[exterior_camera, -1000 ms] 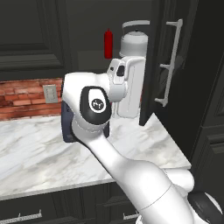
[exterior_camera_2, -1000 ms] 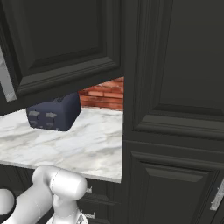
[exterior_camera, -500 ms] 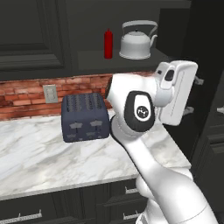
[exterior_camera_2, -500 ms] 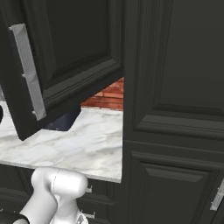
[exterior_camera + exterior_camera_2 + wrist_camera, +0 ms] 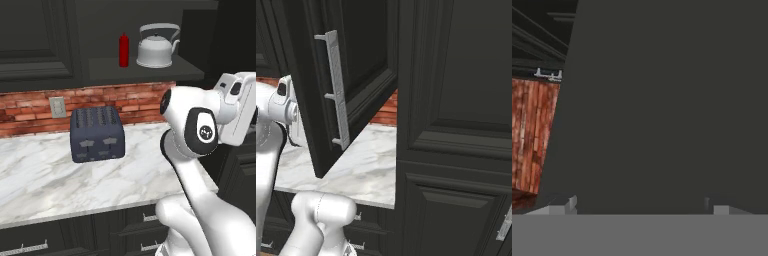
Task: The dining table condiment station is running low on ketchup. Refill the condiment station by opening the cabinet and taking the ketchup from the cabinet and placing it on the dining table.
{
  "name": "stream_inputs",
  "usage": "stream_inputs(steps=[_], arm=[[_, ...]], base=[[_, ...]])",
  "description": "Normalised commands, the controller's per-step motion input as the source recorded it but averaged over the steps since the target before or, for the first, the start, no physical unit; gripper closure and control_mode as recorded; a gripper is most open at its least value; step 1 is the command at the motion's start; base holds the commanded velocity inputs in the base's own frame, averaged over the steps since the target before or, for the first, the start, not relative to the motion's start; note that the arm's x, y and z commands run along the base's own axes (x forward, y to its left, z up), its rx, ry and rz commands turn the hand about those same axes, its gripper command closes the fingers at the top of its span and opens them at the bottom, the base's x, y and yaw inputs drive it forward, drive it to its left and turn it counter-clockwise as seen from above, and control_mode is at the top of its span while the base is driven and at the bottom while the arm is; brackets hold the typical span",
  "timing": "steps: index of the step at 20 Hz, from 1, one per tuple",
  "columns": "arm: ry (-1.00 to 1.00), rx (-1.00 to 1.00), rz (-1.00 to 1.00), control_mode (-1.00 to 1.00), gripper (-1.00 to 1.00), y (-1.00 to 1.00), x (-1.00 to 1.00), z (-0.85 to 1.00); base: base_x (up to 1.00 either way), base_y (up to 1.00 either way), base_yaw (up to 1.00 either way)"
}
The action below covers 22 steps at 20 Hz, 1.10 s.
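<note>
The step in hand looks like the opening of the black raised-panel wall cabinet [image 5: 351, 85]: its door stands swung well out over the counter, the long brushed-silver bar handle [image 5: 336, 90] facing the right base camera. The white two-finger pincer [image 5: 642, 207] sits close against the dark inner face of that door, which fills the space straight ahead of it. Its two finger tips stand wide apart at the bottom of the hand view with nothing between them, so it is open and holds nothing.

The small all-red squeeze bottle of ketchup [image 5: 123, 49] stands upright on the cabinet shelf, well to the left of the pincer and above it, just beside a silver kettle [image 5: 157, 46] (apart from it, not touching). Below the shelf and lower than the pincer, a dark blue four-slot toaster [image 5: 96, 133] rests on the white grey-veined marble counter [image 5: 45, 180] against the red brick wall [image 5: 135, 97].

Judged from this, the door is open enough. The next move calls for drawing the hand clear of the door, swinging it left and up to the shelf, and closing on the bottle without knocking the kettle.

Counted: one ketchup bottle, one kettle, one toaster, one wall socket plate [image 5: 58, 107], one open door.
</note>
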Motion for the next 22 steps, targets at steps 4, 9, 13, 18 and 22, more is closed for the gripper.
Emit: stream_inputs(steps=[4,9,13,18,22], arm=[[-0.10,0.08,0.00,-1.00,-1.00,-0.12,0.00,-0.01],[-0.28,0.14,0.00,-1.00,-1.00,0.25,0.00,0.13],[-0.43,0.21,0.04,-1.00,-1.00,0.53,0.00,0.36],[-0.48,0.22,0.07,-1.00,-1.00,0.63,0.00,0.36],[-0.51,0.23,0.14,-1.00,-1.00,0.71,0.13,0.08]], base=[[0.00,0.00,0.00],[0.00,0.00,0.00],[0.00,0.00,0.00],[0.00,0.00,0.00],[0.00,0.00,0.00]])
